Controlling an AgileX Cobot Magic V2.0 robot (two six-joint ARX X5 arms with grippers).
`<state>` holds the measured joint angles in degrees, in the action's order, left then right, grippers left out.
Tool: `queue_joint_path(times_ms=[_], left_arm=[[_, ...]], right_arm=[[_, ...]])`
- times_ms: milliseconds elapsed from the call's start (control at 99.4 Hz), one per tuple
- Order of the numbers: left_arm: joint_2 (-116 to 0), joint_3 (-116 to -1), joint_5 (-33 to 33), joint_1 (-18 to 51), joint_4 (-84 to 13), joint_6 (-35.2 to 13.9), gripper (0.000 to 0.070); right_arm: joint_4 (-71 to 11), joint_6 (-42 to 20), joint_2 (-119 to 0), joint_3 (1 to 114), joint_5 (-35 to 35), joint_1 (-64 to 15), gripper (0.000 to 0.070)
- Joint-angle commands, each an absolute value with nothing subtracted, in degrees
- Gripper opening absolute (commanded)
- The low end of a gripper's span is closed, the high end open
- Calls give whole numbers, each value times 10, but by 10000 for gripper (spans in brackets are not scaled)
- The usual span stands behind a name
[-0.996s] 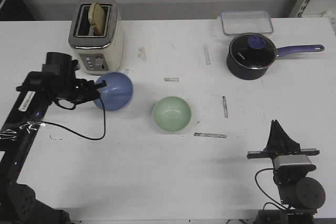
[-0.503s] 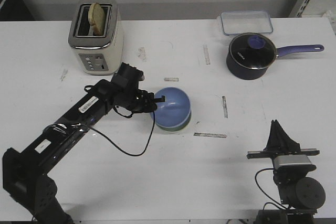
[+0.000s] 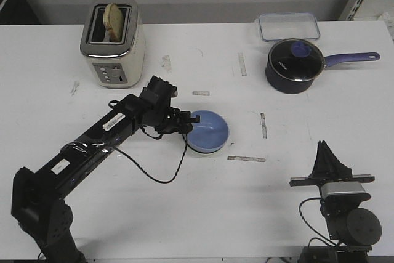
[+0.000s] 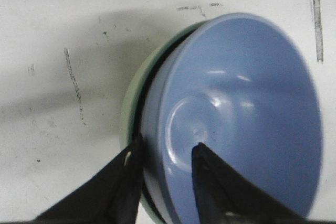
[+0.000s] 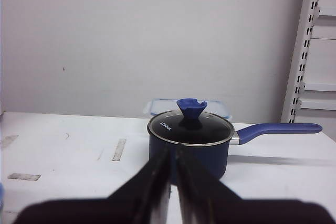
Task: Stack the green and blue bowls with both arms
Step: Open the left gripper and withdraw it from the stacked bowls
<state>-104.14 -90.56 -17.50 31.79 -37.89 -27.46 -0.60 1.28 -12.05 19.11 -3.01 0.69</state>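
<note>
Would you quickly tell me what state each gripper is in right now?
Left gripper: closed on the rim of the blue bowl, which sits in the green bowl.
Right gripper: closed, holding nothing.

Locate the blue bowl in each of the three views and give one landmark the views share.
Front view: the blue bowl sits at table centre, nested in the green bowl, the left claw on its far-left rim.
Left wrist view: the blue bowl fills the frame, the green bowl peeking out behind it.
Right wrist view: not in view.
Shared landmark: the saucepan joins the front and right wrist views.
</note>
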Motion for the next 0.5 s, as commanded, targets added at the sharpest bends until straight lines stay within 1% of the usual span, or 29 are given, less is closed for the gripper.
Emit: queue_joint_path(times_ms=[0,121,211,272,382,442,493], left_arm=[[-1031,-923,-176,322,-375,-260,211],[-1010,-923,-176,322,-376,-258,212],[-987,-923,-176,322,-372,-229,211],[-971,-923,-175,322,-367,-194,210],[-943,-920,-172,321,-350,-113,205],[-922,-908,-157,318,-331,-62,204],[-902,-888,-130,317,-305,-22,203]], right_arm=[[0,13,-119,194,-30,6,13],[0,13,-119,194,-30,6,13],[0,13,-119,194,-30,6,13],[0,13,-119,194,-30,6,13],[0,13,-119,194,-30,6,13],[0,13,-119,194,-30,6,13],[0,13,-119,194,-30,6,13]])
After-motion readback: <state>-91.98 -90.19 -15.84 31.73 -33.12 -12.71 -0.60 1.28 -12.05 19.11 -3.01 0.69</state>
